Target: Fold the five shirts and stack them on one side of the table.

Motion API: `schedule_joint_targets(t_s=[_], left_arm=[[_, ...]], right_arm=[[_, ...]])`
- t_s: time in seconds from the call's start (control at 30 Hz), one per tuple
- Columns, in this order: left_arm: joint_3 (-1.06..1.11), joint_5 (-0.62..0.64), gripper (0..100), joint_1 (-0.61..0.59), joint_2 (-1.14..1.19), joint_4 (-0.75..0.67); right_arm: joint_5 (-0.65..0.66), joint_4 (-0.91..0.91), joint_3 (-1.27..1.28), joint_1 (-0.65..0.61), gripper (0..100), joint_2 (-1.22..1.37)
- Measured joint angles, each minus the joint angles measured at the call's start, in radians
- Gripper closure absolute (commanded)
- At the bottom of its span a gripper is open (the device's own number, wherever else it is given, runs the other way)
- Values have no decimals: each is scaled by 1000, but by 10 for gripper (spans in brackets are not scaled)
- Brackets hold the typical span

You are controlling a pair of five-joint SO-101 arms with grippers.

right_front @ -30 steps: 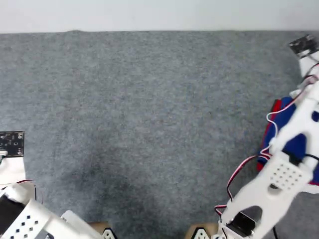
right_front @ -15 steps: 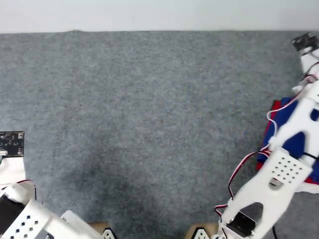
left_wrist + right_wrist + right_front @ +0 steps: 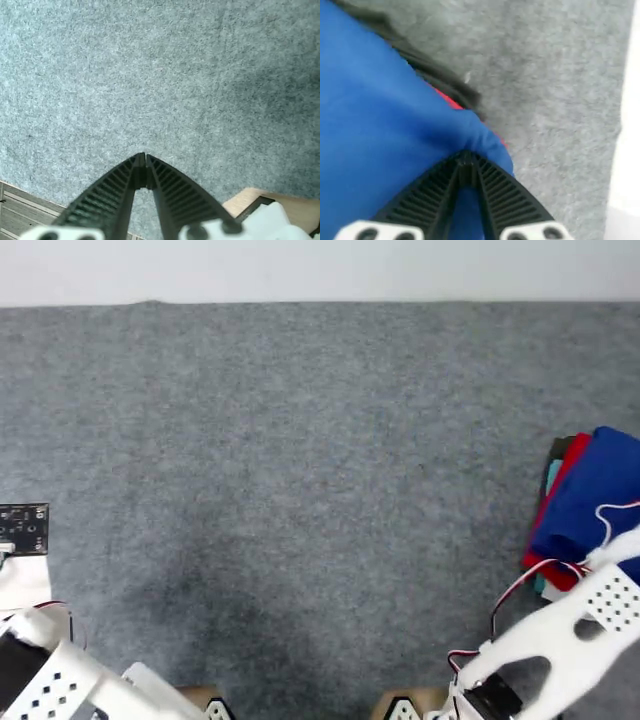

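In the high view, the stack of shirts (image 3: 585, 505) sits at the desk's (image 3: 300, 440) right edge. A blue shirt (image 3: 600, 475) lies on top, with a red shirt (image 3: 556, 575), a teal one (image 3: 552, 478) and a dark one (image 3: 560, 447) showing beneath. I can tell four layers; a fifth may be hidden. No loose shirt lies elsewhere, so the task looks finished or nearly so. The right arm (image 3: 560, 640) is low beside the stack and the left arm (image 3: 45, 680) is at the near left corner, with wide open felt between them.

In the left wrist view, the left gripper (image 3: 145, 161) has its fingers pressed together over bare felt, near the desk's edge.

In the right wrist view, the right gripper (image 3: 466, 161) has its fingers pressed together over the blue shirt's corner, with no cloth visibly pinched. The stack lies close to the desk's edge, so any nudge outward could tip it off.
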Motion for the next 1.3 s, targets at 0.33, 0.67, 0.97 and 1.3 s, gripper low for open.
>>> schedule_joint_targets(t_s=[0.33, 0.67, 0.97, 1.3], left_arm=[[0, 0, 995, 0, 0, 0], [0, 0, 995, 0, 0, 8], [-17, 60, 995, 12, 0, 14], [-48, 245, 995, 239, 0, 11]], right_arm=[[2, 239, -299, -40, 988, -17], [-23, 442, -284, -44, 988, -213], [-58, 442, 38, -49, 988, -508], [-229, 442, 752, -181, 988, -1046]])
